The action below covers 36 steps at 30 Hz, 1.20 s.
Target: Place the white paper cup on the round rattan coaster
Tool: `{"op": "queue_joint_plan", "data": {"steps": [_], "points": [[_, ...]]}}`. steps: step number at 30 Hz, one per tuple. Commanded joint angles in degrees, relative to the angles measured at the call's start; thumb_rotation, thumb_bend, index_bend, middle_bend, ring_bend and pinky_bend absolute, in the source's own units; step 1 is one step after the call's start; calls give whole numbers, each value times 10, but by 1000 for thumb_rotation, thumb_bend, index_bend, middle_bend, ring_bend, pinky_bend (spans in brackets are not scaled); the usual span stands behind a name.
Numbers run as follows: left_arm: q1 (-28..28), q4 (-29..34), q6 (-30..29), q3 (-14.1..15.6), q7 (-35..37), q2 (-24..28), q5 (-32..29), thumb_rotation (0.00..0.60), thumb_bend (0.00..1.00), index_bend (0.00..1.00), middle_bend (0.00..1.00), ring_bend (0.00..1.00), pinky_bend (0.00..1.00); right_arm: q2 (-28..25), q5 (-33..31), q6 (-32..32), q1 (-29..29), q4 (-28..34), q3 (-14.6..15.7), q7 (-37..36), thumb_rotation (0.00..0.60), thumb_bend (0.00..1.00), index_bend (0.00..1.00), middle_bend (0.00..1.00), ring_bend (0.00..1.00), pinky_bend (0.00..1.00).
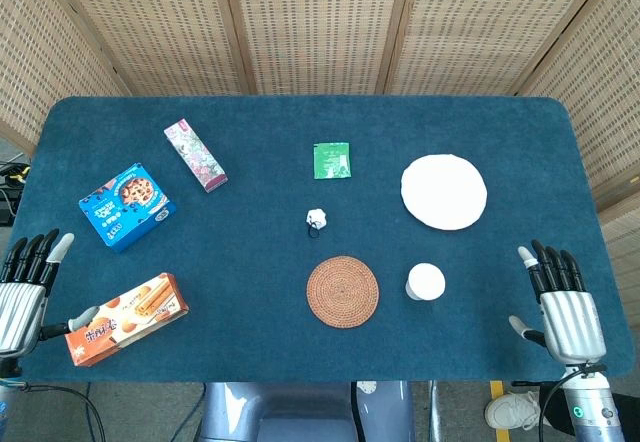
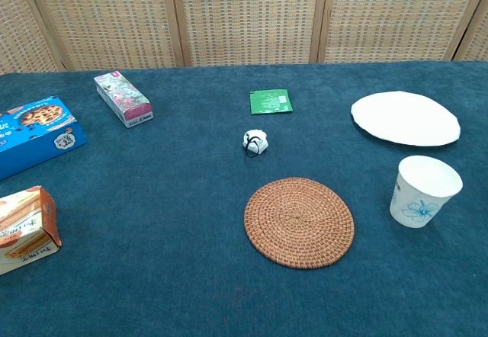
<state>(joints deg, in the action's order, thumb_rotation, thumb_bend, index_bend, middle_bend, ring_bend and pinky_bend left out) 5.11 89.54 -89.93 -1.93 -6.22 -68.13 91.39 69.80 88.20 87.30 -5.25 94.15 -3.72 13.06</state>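
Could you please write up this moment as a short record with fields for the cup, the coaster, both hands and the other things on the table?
cup: white paper cup upright on the blue table, just right of the coaster, not touching it
coaster: round rattan coaster, bare
left hand: left hand at the table's left edge, fingers apart, holding nothing
right hand: right hand at the right edge, fingers apart, holding nothing
other things: white plate, green packet, blue cookie box, orange biscuit box, pink box
task state: cup not yet on coaster
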Motion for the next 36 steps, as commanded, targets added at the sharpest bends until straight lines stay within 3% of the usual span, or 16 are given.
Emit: {"op": "queue_joint_plan", "data": {"steps": [1, 28, 36], "points": [[-1, 1, -2, 0, -1, 0, 0, 0, 77, 0, 0, 0, 0, -2, -2, 2, 2, -1, -1, -5, 600, 33, 0, 0, 0, 13], [-3, 8, -6, 2, -6, 2, 5, 0, 77, 0, 0, 0, 0, -9, 18, 0, 1, 12, 7, -9, 600, 32, 1, 0, 0, 12], [-3, 8, -9, -2, 1, 5, 1, 0, 78, 0, 0, 0, 0, -7, 40, -20, -18, 18, 9, -28, 600, 33, 129, 0, 0, 13]]}}
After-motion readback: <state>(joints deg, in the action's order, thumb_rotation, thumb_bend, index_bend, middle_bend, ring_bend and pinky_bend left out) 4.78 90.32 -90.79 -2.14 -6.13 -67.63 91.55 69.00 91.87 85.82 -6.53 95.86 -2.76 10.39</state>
